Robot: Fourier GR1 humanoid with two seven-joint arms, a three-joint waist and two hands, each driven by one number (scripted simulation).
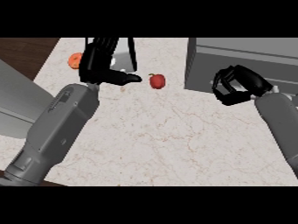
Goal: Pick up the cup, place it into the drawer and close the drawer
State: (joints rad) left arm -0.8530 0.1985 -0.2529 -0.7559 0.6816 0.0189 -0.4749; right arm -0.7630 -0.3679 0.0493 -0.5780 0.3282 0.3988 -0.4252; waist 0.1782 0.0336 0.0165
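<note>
Marble-patterned bench (164, 131) fills the middle of the head view. The left hand (102, 65) sits at about eleven o'clock, its black fingers stretched up and away with the thumb jutting toward three o'clock; a pale shape shows between the fingers, but whether it is the cup cannot be told. Just beside the thumb tip, toward three o'clock, lies a red bell pepper (156, 81), apart from the hand. An orange object (75, 60) peeks out at the hand's nine o'clock side. The right hand (236, 85), at two o'clock, has its fingers curled in, holding nothing visible, in front of the grey drawer cabinet (254, 57). No writing can be read.
</note>
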